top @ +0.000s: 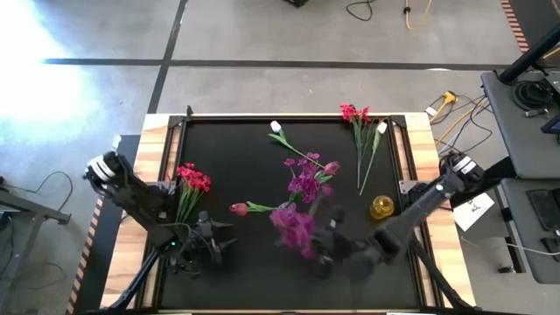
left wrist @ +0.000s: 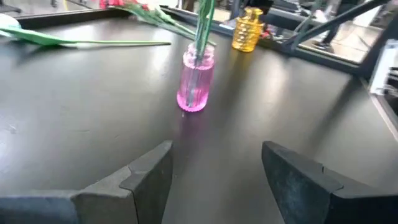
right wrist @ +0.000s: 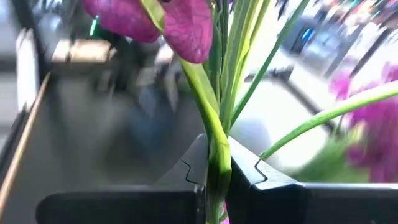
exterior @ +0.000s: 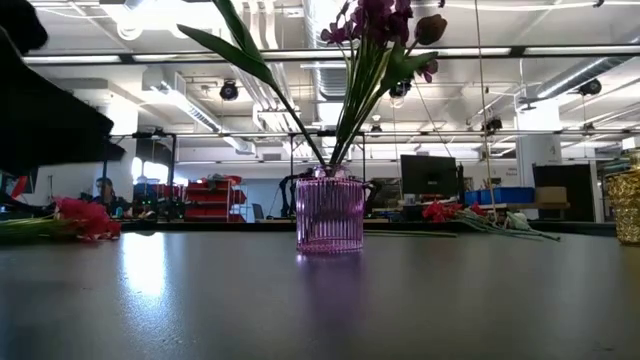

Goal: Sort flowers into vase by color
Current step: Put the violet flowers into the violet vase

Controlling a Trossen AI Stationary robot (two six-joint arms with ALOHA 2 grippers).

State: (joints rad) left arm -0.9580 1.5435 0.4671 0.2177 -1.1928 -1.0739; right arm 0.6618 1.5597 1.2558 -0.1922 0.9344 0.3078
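Flowers: right gripper [right wrist: 214, 177] is pinching a green stem [right wrist: 217, 155] between its fingers, a magenta bloom [right wrist: 180, 25] sitting above it, over the near middle of the dark surface [top: 254, 262]. Just beside it, the pink vase [exterior: 329, 212] is standing upright, holding purple-magenta flowers [top: 304, 184]. Left gripper [left wrist: 214, 180] is hanging spread and empty over the near left, facing the vase. Red flowers [top: 192, 179] are lying at the left edge, more red flowers [top: 354, 114] at the far right. A yellow vase [top: 381, 207] is standing at the right.
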